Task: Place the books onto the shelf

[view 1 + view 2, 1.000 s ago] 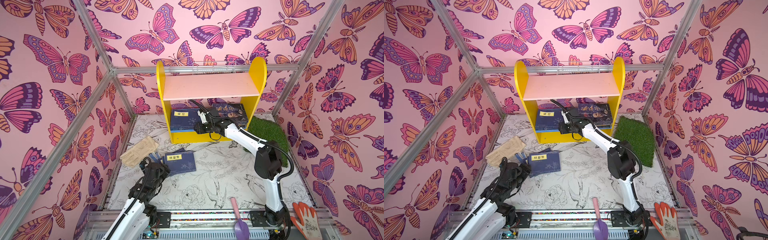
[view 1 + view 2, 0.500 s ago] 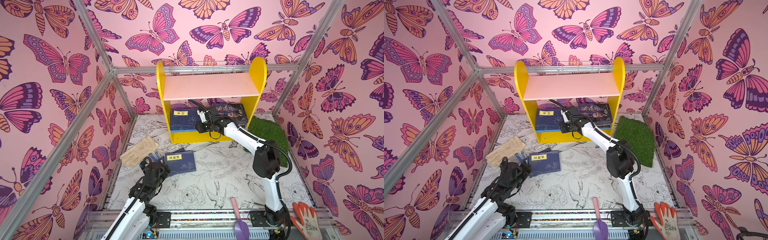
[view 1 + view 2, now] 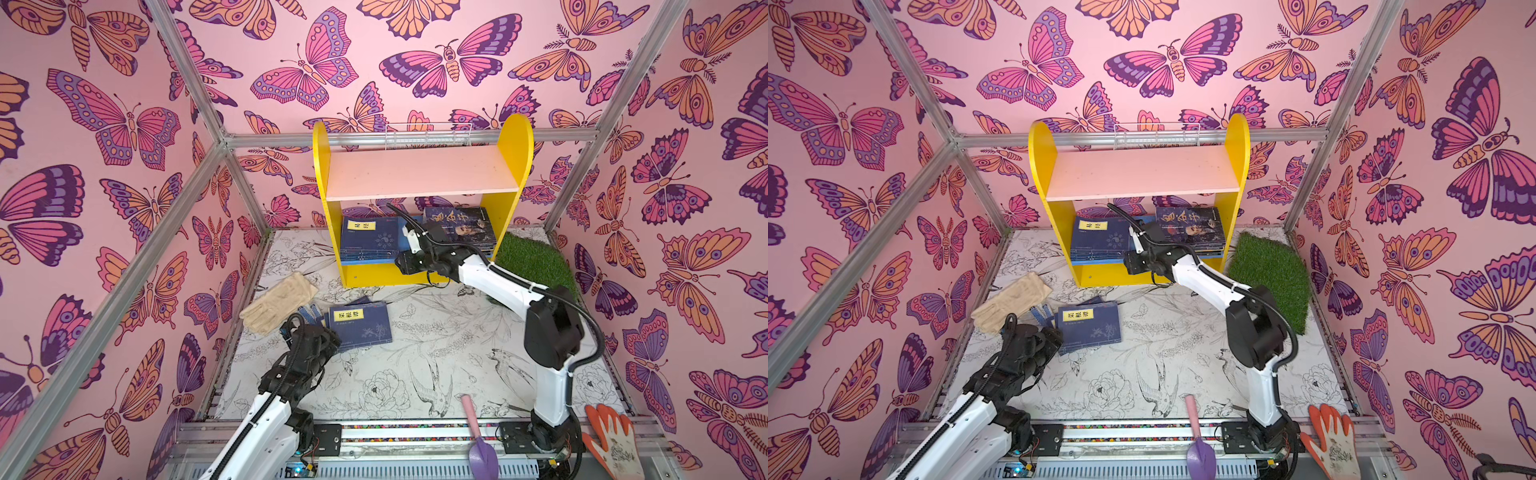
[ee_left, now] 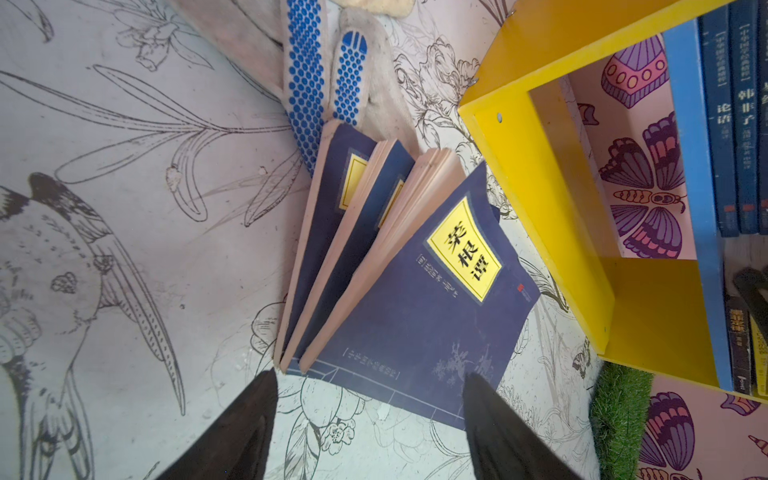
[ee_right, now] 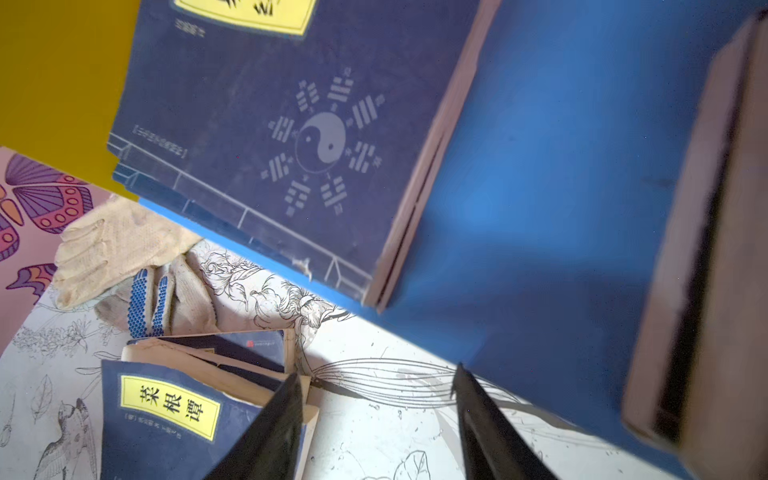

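The shelf (image 3: 419, 172) stands at the back, its pink upper board bare. On its blue lower board (image 5: 540, 187) lie two flat piles of books: a navy pile (image 3: 372, 241) on the left and a dark portrait-cover pile (image 3: 461, 226) on the right. Three navy books (image 3: 361, 328) lie fanned on the floor. My left gripper (image 4: 370, 376) is open at that fan's near edge, one fingertip beside its corner and one over the top cover. At the lower board's front edge, between the two piles, my right gripper (image 5: 376, 372) hangs open and empty.
A beige glove (image 3: 278, 303) and a blue-dotted glove (image 4: 307, 83) lie just left of the floor books. A green turf patch (image 3: 532, 257) sits right of the shelf. A purple trowel (image 3: 478, 436) and an orange glove (image 3: 615, 440) rest at the front rail. A white wire basket (image 3: 428, 137) is behind the shelf.
My right gripper has drawn back a little from the lower board toward the shelf's front edge. The left arm and the books have not moved.
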Motion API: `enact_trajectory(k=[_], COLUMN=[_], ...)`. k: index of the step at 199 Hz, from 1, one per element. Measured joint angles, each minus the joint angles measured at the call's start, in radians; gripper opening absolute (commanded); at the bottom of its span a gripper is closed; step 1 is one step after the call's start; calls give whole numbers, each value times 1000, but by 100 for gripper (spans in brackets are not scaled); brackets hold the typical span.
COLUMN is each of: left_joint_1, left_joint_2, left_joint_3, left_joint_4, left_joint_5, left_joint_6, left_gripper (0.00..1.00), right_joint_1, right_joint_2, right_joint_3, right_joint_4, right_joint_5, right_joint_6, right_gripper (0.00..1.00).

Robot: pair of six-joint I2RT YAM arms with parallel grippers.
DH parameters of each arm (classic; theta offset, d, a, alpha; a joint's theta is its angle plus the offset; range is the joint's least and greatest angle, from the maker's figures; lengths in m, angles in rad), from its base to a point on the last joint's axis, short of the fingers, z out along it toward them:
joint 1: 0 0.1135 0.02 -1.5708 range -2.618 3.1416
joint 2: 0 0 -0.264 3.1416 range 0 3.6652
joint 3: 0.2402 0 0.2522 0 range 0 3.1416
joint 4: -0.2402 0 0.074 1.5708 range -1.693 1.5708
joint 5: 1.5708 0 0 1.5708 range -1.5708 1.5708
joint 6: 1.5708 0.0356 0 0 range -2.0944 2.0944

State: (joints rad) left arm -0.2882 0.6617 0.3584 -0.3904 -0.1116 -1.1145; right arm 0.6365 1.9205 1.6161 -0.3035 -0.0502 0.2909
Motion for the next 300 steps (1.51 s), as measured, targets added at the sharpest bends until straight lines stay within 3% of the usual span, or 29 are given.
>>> enact_trajectory(k=[48,110,181,300], left_joint_1=[0,0,0,0], left_joint_2=[61,205,330,469], left_joint_3=[5,48,81,102], left_joint_4=[31,129,188,245], left_joint_5=[14,53,39,9], left_joint_6=[27,104,191,220], left_gripper=[66,63,62,62], right_joint_1=[74,137,137,137], right_joint_2=[-258,-127,-59,-59], right_joint_3=[-286,-495,-528,-542], right_joint_4=[109,185,277,299], right_joint_5=[-6,-195,-344,-360], right_joint_6=[26,160,279,289], right_gripper=[57,56,55,55])
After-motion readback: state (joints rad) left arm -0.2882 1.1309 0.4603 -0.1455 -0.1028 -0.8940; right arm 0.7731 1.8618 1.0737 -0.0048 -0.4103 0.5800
